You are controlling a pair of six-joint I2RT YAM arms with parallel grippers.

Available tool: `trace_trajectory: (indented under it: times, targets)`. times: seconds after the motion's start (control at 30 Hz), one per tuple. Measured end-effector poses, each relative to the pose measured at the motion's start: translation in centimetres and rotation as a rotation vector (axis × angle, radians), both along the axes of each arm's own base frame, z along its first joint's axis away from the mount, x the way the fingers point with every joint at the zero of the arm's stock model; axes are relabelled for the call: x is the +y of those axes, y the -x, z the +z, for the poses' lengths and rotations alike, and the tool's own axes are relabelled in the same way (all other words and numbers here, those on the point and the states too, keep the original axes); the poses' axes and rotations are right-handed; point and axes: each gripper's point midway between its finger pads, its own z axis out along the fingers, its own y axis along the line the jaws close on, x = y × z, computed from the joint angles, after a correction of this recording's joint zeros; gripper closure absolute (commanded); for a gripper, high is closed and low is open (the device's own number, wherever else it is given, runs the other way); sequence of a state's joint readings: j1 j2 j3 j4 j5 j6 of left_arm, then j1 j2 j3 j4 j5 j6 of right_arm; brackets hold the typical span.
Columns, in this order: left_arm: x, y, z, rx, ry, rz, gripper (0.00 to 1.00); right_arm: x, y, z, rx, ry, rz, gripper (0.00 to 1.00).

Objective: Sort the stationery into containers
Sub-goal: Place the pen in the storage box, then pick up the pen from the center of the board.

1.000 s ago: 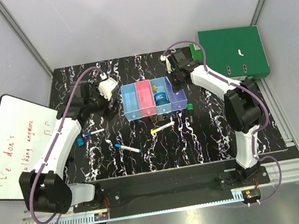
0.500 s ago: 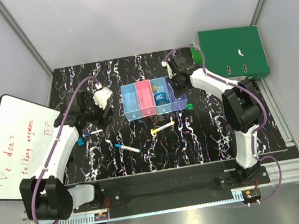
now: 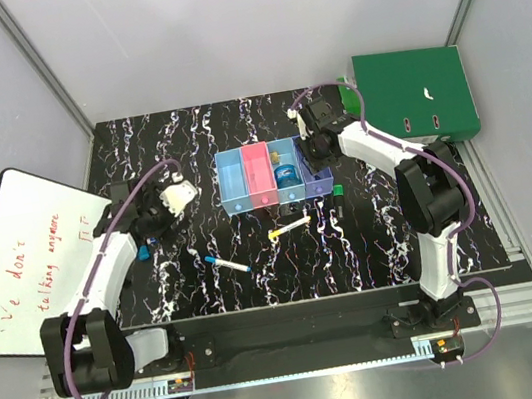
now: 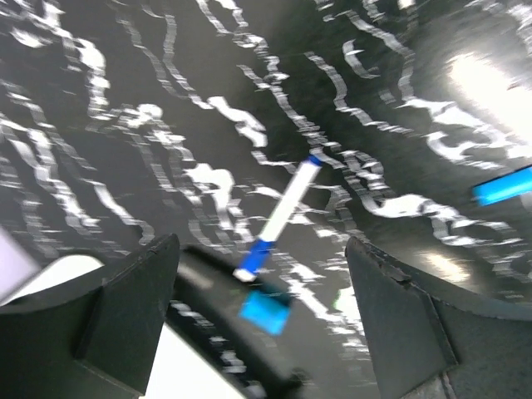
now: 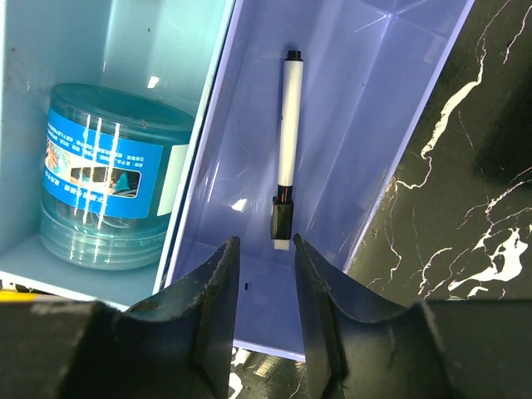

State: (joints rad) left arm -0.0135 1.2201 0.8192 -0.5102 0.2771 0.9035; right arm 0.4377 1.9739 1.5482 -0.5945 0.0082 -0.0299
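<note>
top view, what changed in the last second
The left gripper swung away from the bins, leftward and nearer, and now hangs open over a blue-and-white pen. The right gripper edged over the purple bin and parted its jaws; a white marker lies loose inside. The bins, yellow pen and blue-capped marker stayed put.

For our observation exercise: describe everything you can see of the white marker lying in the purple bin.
The white marker is slim, with a plastic-looking white barrel, a small black tip at one end and a chunkier black cap with a pale end at the other. It lies flat along the floor of the purple bin, clear of the long walls. The right tool hangs above, fingers slightly apart, not touching it.
</note>
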Motion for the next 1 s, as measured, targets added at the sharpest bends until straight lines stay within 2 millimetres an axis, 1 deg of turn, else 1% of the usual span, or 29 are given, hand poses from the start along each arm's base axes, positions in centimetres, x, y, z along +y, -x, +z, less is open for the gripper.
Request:
trace_trajectory:
  times: [0.17, 0.3, 0.43, 0.53, 0.77, 0.87, 1.0]
  targets:
    - [2.4, -1.6, 0.6, -0.079, -0.106, -0.072, 0.14, 0.0, -0.2, 0.2, -0.007, 0.002, 0.007, 0.57]
    - [4.3, -2.7, 0.2, -0.086, -0.178, -0.126, 0.14, 0.2, -0.7, 1.0, -0.032, 0.003, 0.021, 0.56]
    - [5.5, -3.2, -0.4, -0.091, -0.239, -0.196, 0.14, 0.3, -1.5, 2.2, -0.072, 0.004, 0.035, 0.55]
    - [5.6, -3.4, -1.0, -0.088, -0.26, -0.245, 0.14, 0.3, -1.7, 3.3, -0.099, 0.001, 0.043, 0.55]
    - [5.1, -3.5, -3.2, -0.049, -0.262, -0.335, 0.15, 0.2, -2.7, 5.9, -0.175, 0.004, 0.049, 0.54]
    - [5.1, -3.2, -4.0, -0.023, -0.261, -0.36, 0.15, 0.3, -3.1, 6.6, -0.198, 0.004, 0.054, 0.54]
    - [5.0, -2.4, -5.4, 0.03, -0.255, -0.391, 0.16, 0.1, -3.3, 7.0, -0.214, 0.013, 0.056, 0.54]
